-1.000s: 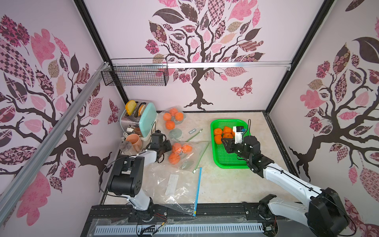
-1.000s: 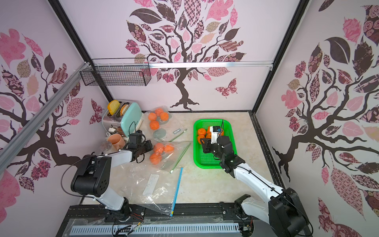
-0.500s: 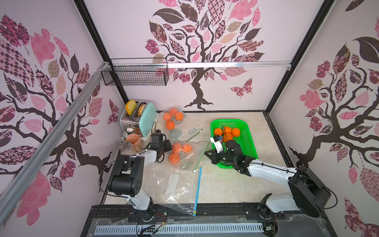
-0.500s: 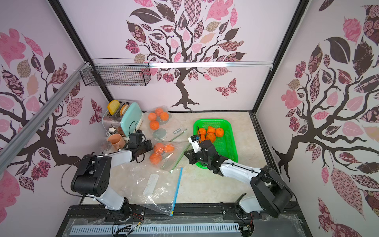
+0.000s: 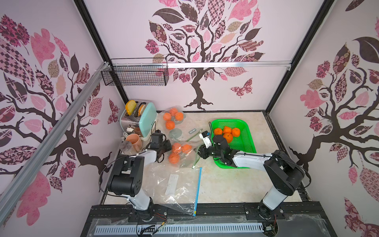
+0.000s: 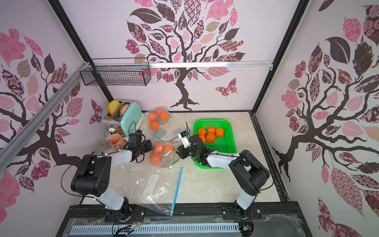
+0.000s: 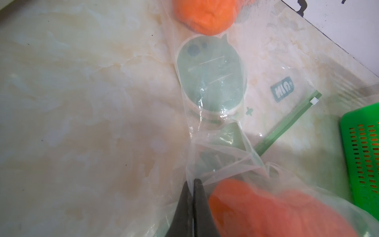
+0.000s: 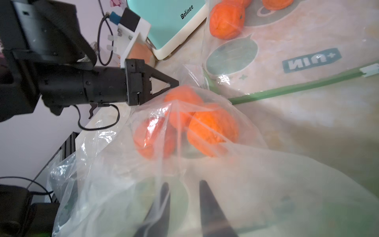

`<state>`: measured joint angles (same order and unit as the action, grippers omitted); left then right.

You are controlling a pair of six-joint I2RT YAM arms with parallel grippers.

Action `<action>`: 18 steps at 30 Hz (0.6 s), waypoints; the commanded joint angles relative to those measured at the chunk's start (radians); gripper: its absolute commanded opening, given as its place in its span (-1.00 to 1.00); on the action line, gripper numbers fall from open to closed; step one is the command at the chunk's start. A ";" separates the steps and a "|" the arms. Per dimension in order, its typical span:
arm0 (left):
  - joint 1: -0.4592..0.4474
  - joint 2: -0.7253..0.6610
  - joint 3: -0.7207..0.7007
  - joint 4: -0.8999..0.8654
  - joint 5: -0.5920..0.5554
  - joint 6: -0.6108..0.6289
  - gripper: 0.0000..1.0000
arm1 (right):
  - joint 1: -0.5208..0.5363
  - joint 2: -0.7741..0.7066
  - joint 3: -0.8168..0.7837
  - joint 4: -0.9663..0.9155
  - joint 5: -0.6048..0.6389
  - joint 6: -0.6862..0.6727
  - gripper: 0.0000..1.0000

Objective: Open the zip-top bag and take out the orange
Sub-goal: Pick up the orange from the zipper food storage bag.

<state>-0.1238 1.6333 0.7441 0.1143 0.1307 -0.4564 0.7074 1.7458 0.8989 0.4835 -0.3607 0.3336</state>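
**Bag pinned at one side, the other gripper at its mouth**

In both top views the zip-top bag (image 5: 185,161) (image 6: 164,162) lies on the table between the two arms, with three oranges (image 5: 174,158) bunched inside it. The left gripper (image 5: 167,146) meets the bag on the toaster (image 5: 146,119) side. The right gripper (image 6: 178,152) sits at the opposite edge, just beside the green basket (image 5: 229,121), which already holds several oranges. A second filled bag (image 5: 174,131) lies further back and an empty bag (image 5: 174,184) lies towards the front.

From the left wrist, the left gripper (image 7: 193,184) is clamped tight on a fold of the bag's clear film (image 7: 221,162), and an orange (image 7: 256,207) bulges right beside the jaws.

From the right wrist, the right gripper (image 8: 184,183) has its jaws parted with a clear gap, and film is draped loosely about them. I can't tell whether any film lies between them. The oranges (image 8: 213,133) sit beyond the fingertips, near the left gripper (image 8: 174,84).

To my eye the bag looks open and the step in hand is fetching out another orange. The next move calls for the right gripper to go deeper past the loose film, close on one fruit only, and draw it out while the left keeps the bag anchored. Snagging film along with the orange seems the likely hitch.
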 commanded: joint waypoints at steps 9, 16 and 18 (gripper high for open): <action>0.004 0.019 0.018 -0.014 0.013 0.005 -1.00 | 0.027 0.162 0.079 0.122 0.055 -0.103 0.41; 0.004 0.022 0.017 -0.013 0.020 0.002 -1.00 | 0.038 0.256 0.169 0.109 0.030 -0.132 0.69; 0.005 0.021 0.019 -0.017 0.019 0.004 -1.00 | 0.041 0.293 0.214 0.081 0.022 -0.127 0.72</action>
<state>-0.1226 1.6337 0.7441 0.1078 0.1368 -0.4564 0.7345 1.9980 1.0496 0.5831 -0.3237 0.2234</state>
